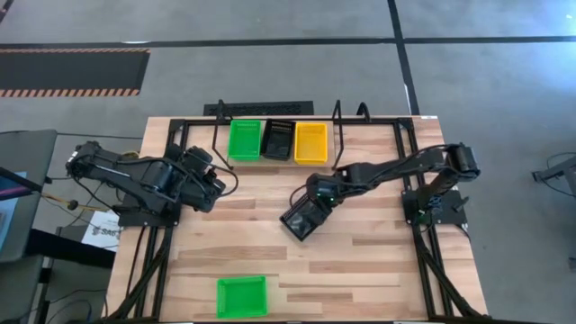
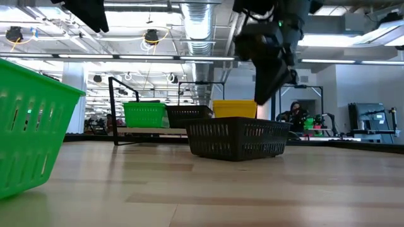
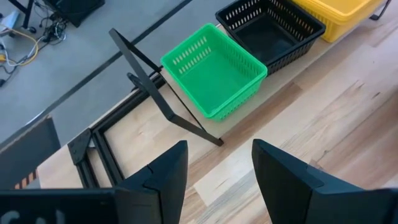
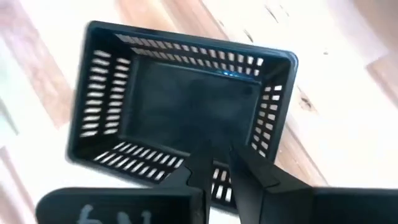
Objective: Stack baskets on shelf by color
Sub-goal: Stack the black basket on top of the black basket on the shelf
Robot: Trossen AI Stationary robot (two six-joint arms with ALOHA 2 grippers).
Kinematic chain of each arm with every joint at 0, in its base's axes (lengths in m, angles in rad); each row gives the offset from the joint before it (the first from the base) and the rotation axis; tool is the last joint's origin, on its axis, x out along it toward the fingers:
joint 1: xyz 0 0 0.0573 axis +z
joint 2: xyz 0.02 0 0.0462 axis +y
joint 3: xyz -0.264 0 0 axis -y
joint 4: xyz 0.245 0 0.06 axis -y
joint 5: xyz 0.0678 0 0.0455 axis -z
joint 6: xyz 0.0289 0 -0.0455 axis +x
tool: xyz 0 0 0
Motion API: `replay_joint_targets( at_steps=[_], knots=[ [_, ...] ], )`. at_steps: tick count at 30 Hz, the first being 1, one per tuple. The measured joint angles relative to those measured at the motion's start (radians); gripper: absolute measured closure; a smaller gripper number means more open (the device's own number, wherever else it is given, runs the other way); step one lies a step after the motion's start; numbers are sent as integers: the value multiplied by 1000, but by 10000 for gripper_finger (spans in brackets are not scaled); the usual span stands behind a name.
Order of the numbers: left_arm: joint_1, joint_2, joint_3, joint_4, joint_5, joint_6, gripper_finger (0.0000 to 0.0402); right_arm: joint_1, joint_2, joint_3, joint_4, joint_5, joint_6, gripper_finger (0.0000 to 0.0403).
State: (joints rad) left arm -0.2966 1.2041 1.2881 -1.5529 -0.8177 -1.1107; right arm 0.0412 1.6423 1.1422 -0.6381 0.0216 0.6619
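High view: the shelf (image 1: 276, 162) at the far edge of the tabletop (image 1: 378, 270) carries one green basket (image 1: 244, 139), one black basket (image 1: 277, 139) and one yellow basket (image 1: 311, 142), side by side in a row. A loose black basket (image 1: 303, 218) sits near mid-tabletop, with the right hand (image 1: 317, 200) over its rim. A loose green basket (image 1: 242, 296) lies at the near edge, well apart from both arms. The left hand (image 1: 214, 176) waits near the shelf's left end. Whether any shelf basket already hides others nested inside it cannot be told.

Low view: the loose black basket rests flat on the tabletop, not lifted. The right hand hangs just above its far rim.

Left wrist view: the left hand is open and empty, its fingers (image 3: 163, 180) spread, facing the green basket on the shelf.

Right wrist view: the right hand's fingers (image 4: 249, 174) are narrowly parted at the near wall of the loose black basket. A firm grip is not confirmed.

Status, as a judgement: the three colour positions are established. At least the loose black and loose green baskets remain to be stacked on their matching colours.
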Motion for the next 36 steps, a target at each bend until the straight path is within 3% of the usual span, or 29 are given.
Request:
replay_joint_targets(
  at_steps=[10, 20, 24, 36],
  knots=[
    [0, 0, 0, 3, 0, -2, 233, -31, 0, 76, -131, 3, -11, 318],
    [0, 0, 0, 3, 0, -10, 233, -39, 0, 76, -141, 3, -1, 199],
    [0, 0, 0, 4, 0, -9, 233, -43, 37, 76, -157, 4, -4, 170],
    [0, 0, 0, 4, 22, -4, 233, -51, 240, 75, -194, -94, -8, 169]
  ],
)
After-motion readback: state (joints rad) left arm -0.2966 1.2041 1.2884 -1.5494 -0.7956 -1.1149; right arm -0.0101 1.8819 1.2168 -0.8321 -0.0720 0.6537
